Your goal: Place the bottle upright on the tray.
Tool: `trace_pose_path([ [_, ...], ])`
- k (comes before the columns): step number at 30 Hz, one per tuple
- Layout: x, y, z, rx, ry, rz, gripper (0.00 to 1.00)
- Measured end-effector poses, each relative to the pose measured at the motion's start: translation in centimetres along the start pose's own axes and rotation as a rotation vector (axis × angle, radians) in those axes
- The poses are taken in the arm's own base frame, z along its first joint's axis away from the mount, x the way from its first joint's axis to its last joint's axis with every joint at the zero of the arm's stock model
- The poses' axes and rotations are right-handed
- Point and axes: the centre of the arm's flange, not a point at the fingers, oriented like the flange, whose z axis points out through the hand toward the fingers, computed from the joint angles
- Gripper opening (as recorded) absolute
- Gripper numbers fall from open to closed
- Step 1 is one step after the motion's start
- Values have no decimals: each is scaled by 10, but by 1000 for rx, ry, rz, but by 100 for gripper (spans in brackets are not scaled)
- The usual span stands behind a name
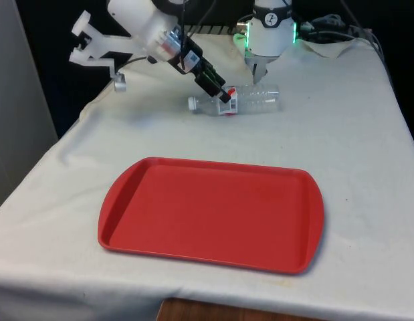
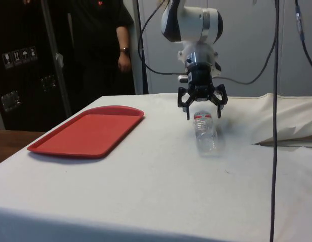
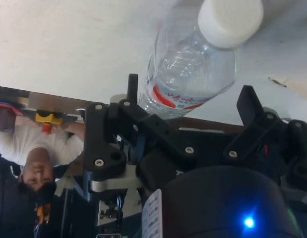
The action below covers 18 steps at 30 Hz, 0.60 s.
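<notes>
bottle point(image 1: 250, 100) lying flat, between spread jaws of gripper point(image 2: 202, 105)

Open jaws straddle the lying bottle point(image 2: 206, 132).

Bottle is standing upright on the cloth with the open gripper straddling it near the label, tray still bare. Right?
Not quite: the bottle is lying on its side on the cloth, not upright, as the front view shows, its white cap pointing to that view's left. The rest holds: the open gripper straddles it near the label, and the red tray is bare.
</notes>
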Motion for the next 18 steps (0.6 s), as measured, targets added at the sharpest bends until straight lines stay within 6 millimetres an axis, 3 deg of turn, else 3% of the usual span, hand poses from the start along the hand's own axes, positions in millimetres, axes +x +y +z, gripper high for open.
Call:
trace_pose_path([
  [18, 9, 2, 10, 8, -46, -6, 100],
])
